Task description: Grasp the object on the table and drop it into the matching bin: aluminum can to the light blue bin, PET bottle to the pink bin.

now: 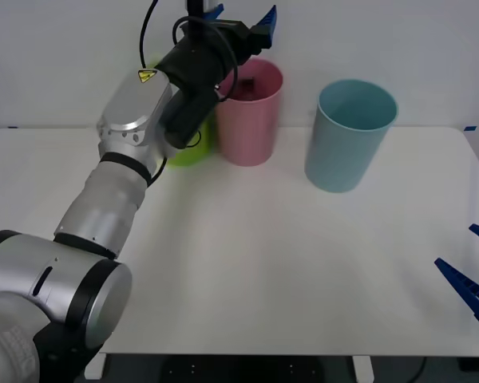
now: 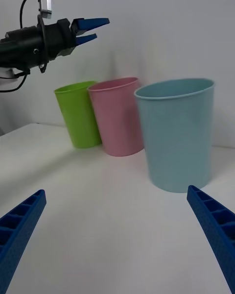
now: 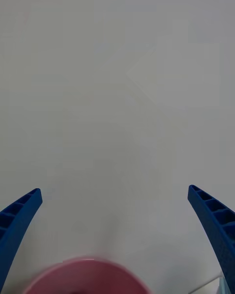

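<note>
Above the pink bin point(image 1: 250, 112), at the far edge of the surface point(image 1: 287, 263), the left gripper point(image 1: 241, 22) hangs in the air with its blue fingers point(image 3: 19, 215) spread apart and nothing between them. Left wrist view: pink rim directly beneath the spread fingers, bare wall beyond. A dark shape point(image 1: 251, 81) lies inside the pink bin near its top, seen in the front view; too small to tell whether it is the PET bottle.

Three bins stand upright in a row along the far edge. Lime green bin point(image 2: 78, 115) sits nearest the far left corner, largely hidden behind the left arm in the front view. Pink bin just beside it, apparently touching. Light blue bin point(image 1: 350, 134) stands apart from the pink one, toward the right and slightly nearer the front edge.

Right gripper point(image 1: 473, 279) hangs in the air at the right edge of the surface, fingers point(image 2: 215, 235) wide apart, holding nothing, facing the row of bins.
</note>
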